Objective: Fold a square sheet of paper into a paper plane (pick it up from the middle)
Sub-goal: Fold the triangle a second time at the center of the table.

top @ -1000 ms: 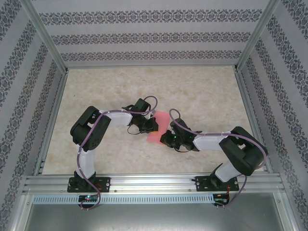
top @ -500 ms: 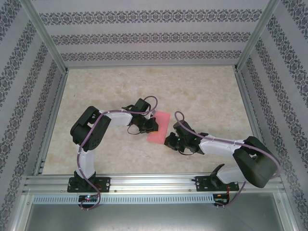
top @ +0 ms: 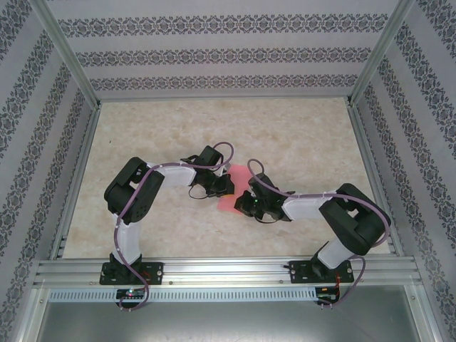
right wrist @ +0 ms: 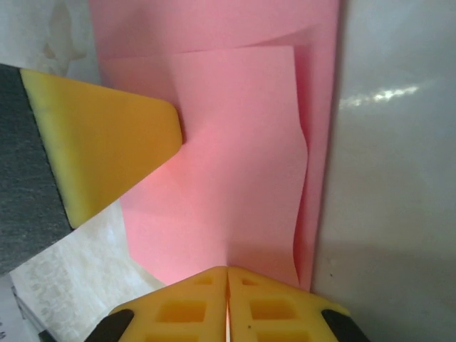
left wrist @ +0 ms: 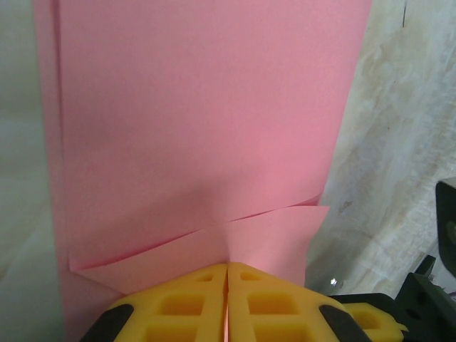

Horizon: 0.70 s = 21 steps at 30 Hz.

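So the left gripper (left wrist: 226, 276) is pinching one edge of the thin, partly folded pink-red paper sheet (left wrist: 199, 121), jaws squeezed tight. The right gripper (right wrist: 227, 279) is rubbing over the paper to press the fold, mid beige marbled table (top: 299, 142).

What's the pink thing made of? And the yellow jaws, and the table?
The thin pink folded sheet looks like matte paper: it holds sharp creases and one edge waves. The yellow jaws look like moulded plastic, smooth with square pockets. The pale marbled tabletop seems glossy and hard, reflecting light; stone or laminate, unclear.
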### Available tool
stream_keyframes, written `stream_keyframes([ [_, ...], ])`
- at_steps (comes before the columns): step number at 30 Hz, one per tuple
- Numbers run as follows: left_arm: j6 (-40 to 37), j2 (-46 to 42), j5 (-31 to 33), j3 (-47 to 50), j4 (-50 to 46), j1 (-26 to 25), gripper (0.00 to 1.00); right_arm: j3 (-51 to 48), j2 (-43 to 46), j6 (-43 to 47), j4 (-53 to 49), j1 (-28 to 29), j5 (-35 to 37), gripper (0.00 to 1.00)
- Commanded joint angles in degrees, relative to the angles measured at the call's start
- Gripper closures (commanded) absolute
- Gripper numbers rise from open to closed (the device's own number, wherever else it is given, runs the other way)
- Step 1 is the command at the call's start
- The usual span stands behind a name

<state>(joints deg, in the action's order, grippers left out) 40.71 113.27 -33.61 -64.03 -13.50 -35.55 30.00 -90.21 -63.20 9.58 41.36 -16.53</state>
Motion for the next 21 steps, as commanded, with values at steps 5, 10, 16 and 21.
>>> stream_keyframes([
  [5,-1.8,2.7,5.7,0.6,-5.8,-0.8,0.89,-7.8,2.2,-3.2,2.0,0.6,-0.1,0.88],
  [10,-1.7,2.9,5.6,0.7,-5.8,-0.8,0.89,-7.6,5.6,-2.3,-2.3,0.9,0.2,0.87],
  [16,-1.8,1.7,4.2,0.2,-5.5,-0.7,0.88,-6.6,12.5,-1.2,-9.0,0.2,4.1,0.85],
  [21,-2.3,-0.7,1.5,-1.2,-5.7,-0.8,0.85,-3.3,16.9,1.4,-13.9,-1.6,9.2,0.71],
])
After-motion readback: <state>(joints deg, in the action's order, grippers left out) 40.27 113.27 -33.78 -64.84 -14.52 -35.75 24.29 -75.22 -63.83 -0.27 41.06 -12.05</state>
